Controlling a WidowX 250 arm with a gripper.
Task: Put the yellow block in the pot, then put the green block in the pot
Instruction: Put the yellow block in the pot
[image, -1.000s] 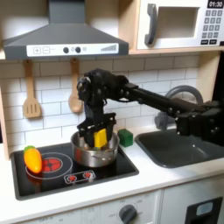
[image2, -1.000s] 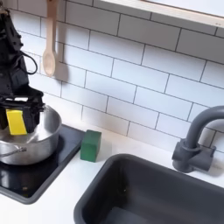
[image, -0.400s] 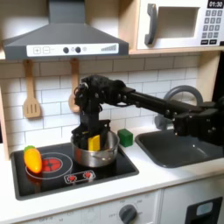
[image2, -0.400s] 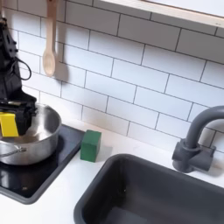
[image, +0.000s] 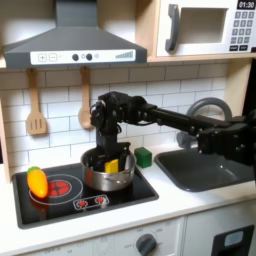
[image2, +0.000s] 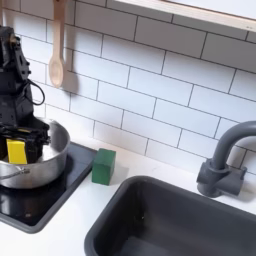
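The arm (image: 165, 115) is black throughout, of blocky jointed segments, seemingly with thin dark cables.

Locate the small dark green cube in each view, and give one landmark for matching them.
First exterior view: small dark green cube on the counter, right of the round shiny silver metal pot.
Second exterior view: cube centre-left, right of the pot.
Shared landmark: the pot.

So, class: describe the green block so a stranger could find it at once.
Start at the black stovetop left of the sink. The green block stands on the counter between them, beside the pot. It is the lone dark green cube.
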